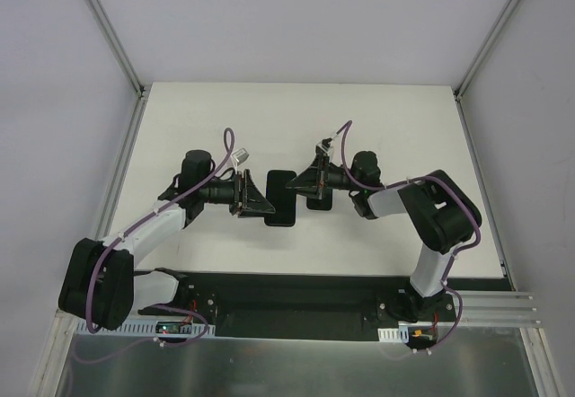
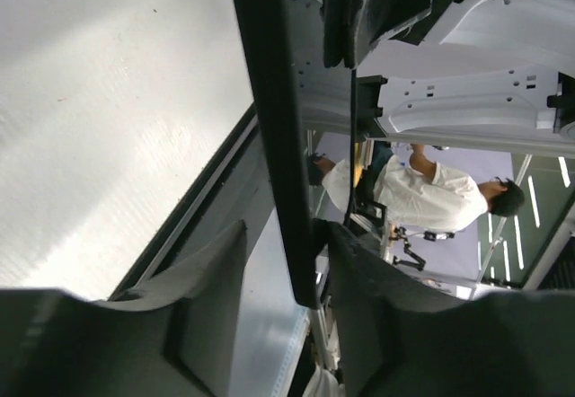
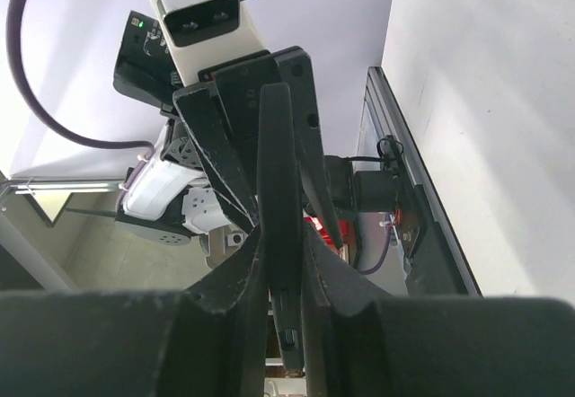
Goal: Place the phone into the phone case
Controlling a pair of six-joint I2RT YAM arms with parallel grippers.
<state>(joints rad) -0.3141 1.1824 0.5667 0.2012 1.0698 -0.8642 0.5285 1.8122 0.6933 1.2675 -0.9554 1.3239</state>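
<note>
right jaws clench the phone [image 1: 280,198], left jaws slack around it; held one-sided, it could tip and drop.

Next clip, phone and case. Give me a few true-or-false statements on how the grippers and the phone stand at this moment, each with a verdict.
1. The right gripper is clamped on the phone, gripping it by its edge. True.
2. The phone lies at the far edge of the table, away from both arms. False: it is mid-table, between the two grippers.
3. The phone's glossy face mirrors a person in a white shirt. False: the person is seen directly, in the background beyond the phone.
4. The left gripper squeezes the phone tight. False: its fingers flank the phone, and a gap shows beside one finger.
</note>
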